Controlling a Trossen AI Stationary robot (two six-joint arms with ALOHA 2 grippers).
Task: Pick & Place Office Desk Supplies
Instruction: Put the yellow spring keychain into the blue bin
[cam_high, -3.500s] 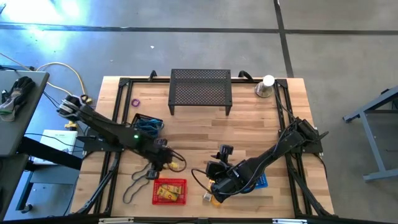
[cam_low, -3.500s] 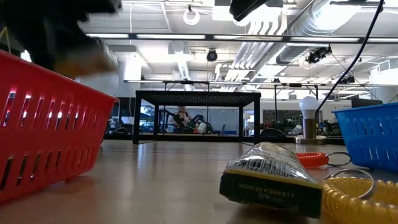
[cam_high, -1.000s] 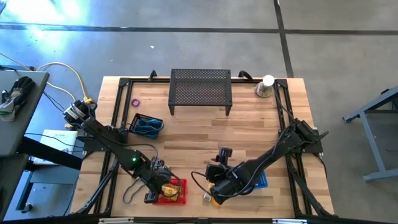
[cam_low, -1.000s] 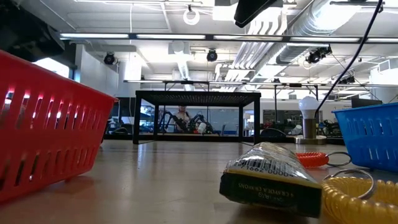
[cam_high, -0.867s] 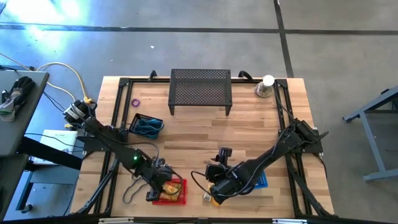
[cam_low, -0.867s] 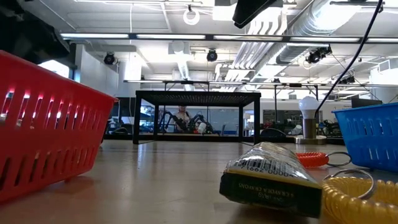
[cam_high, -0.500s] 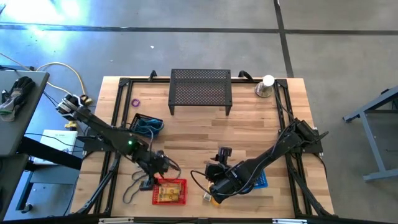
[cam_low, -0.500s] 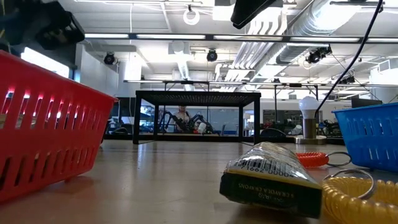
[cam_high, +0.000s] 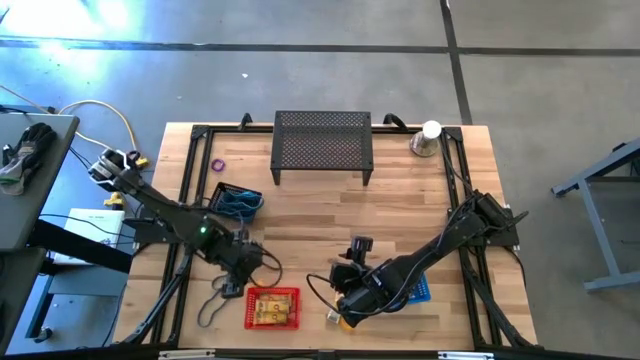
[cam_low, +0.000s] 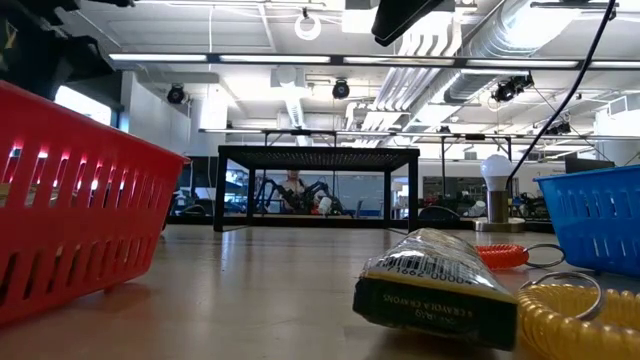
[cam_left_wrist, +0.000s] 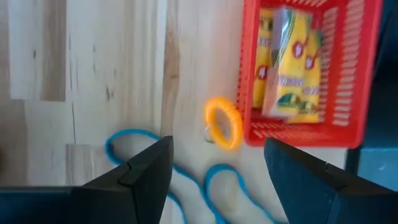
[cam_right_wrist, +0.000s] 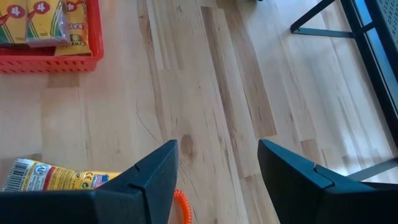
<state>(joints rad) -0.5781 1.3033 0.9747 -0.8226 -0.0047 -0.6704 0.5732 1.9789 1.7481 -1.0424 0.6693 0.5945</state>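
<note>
- Wooden table (cam_high: 320, 215) under both arms; your red basket (cam_high: 272, 307) at 6 o'clock holds yellow crayon boxes (cam_left_wrist: 287, 68), long axes along the basket's length.
- Black basket (cam_high: 233, 200) at 9 o'clock holds teal loops (cam_high: 240, 202).
- Left gripper (cam_high: 243, 262) hangs released, empty, just left of the red basket.
- Right gripper (cam_high: 345, 300) stands released beside the blue basket (cam_high: 416, 290); another crayon box (cam_right_wrist: 50, 177) lies flat nearby.
</note>
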